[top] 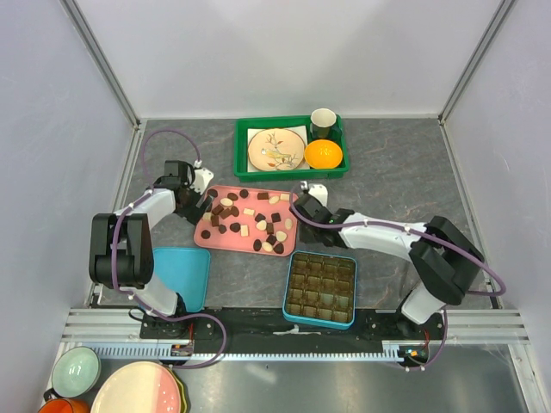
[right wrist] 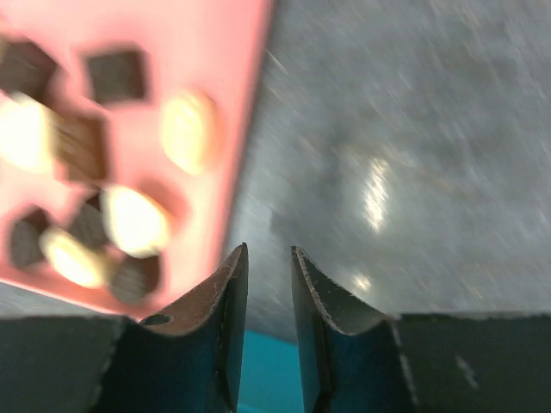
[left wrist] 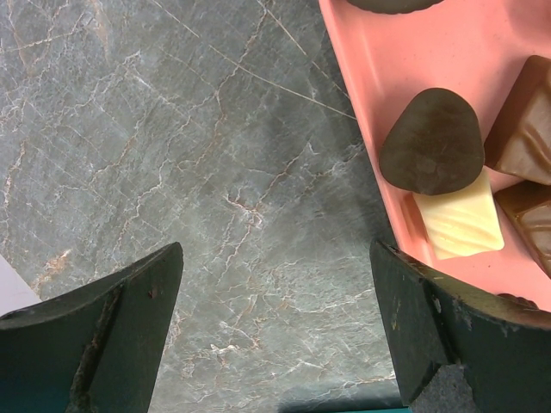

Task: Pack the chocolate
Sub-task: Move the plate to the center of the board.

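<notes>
Top external view shows chocolate (top: pixel 234 211) scattered across the pink tray (top: pixel 228 194).

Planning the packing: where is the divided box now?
In the top view, the teal divided box sits near the front edge, right of centre, just below the pink tray.

The right gripper (right wrist: pixel 269 251) hangs over the grey table (right wrist: pixel 413 129) — jaws a narrow gap apart, nothing between. Left of it, blurred chocolate (right wrist: pixel 116 76) — dark and cream — lies on a pink tray (right wrist: pixel 232 69).
</notes>
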Motion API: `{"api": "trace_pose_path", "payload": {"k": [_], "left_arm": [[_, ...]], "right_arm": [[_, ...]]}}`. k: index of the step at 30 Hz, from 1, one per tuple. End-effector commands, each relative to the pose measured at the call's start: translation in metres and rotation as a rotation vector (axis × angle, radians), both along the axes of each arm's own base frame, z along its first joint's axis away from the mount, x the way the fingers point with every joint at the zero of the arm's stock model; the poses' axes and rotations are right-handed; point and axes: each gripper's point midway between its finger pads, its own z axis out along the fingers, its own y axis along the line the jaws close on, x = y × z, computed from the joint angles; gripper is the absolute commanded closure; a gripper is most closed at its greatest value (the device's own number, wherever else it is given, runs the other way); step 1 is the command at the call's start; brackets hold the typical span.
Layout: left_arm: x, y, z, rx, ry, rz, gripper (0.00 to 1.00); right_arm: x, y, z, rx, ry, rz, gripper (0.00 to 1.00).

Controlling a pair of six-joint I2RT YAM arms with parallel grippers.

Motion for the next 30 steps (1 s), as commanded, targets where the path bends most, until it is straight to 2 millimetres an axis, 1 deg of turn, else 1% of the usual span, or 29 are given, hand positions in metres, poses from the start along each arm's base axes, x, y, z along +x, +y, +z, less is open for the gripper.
{"api": "trace_pose_path", "payload": {"k": [1, 3, 5, 11, 15, 17, 19, 20, 21, 22, 24, 26, 29, 30], "left_arm": [[-0.022, -0.007, -0.012, -0.023, 0.068, 0.005, 0.03], [-0.023, -0.005, -0.014, -0.012, 0.07, 0.004, 0.04], [-0.023, -0.004, -0.016, -0.007, 0.073, 0.001, 0.04], [-0.022, -0.004, -0.019, -0.003, 0.074, 0.0, 0.04], [-0.022, -0.004, -0.019, -0.004, 0.076, 0.001, 0.04], [-0.022, -0.005, -0.018, -0.011, 0.073, 0.001, 0.04], [-0.022, -0.006, -0.017, -0.016, 0.073, 0.0, 0.04], [-0.022, -0.007, -0.018, -0.017, 0.074, -0.002, 0.04], [-0.022, -0.007, -0.018, -0.017, 0.076, -0.002, 0.04], [-0.021, -0.008, -0.017, -0.016, 0.07, -0.001, 0.04], [-0.022, -0.008, -0.02, -0.012, 0.079, 0.0, 0.04], [-0.022, -0.01, -0.021, -0.015, 0.083, -0.005, 0.04], [-0.023, -0.015, -0.021, -0.018, 0.082, -0.017, 0.04], [-0.022, -0.02, -0.02, -0.019, 0.08, -0.026, 0.04]], "right_arm": [[0.03, 0.042, 0.024, 0.098, -0.062, 0.058, 0.66], [0.032, 0.051, 0.019, 0.118, -0.052, 0.066, 0.66], [0.031, 0.054, 0.013, 0.119, -0.036, 0.074, 0.66], [0.025, 0.048, -0.002, 0.097, -0.005, 0.071, 0.67], [0.025, 0.044, -0.01, 0.066, 0.004, 0.077, 0.7], [0.024, 0.04, -0.017, 0.033, 0.012, 0.08, 0.71], [0.026, 0.036, -0.019, 0.005, 0.006, 0.076, 0.76], [0.027, 0.033, -0.024, -0.017, 0.009, 0.083, 0.78], [0.029, 0.031, -0.026, -0.029, 0.01, 0.08, 0.82], [0.03, 0.027, -0.029, -0.051, 0.012, 0.075, 0.83], [0.034, 0.02, -0.035, -0.078, 0.019, 0.067, 0.84], [0.038, 0.014, -0.036, -0.087, 0.021, 0.053, 0.84], [0.053, -0.001, -0.031, -0.1, 0.004, 0.01, 0.84], [0.054, -0.007, -0.03, -0.11, 0.007, 0.001, 0.85]]}}
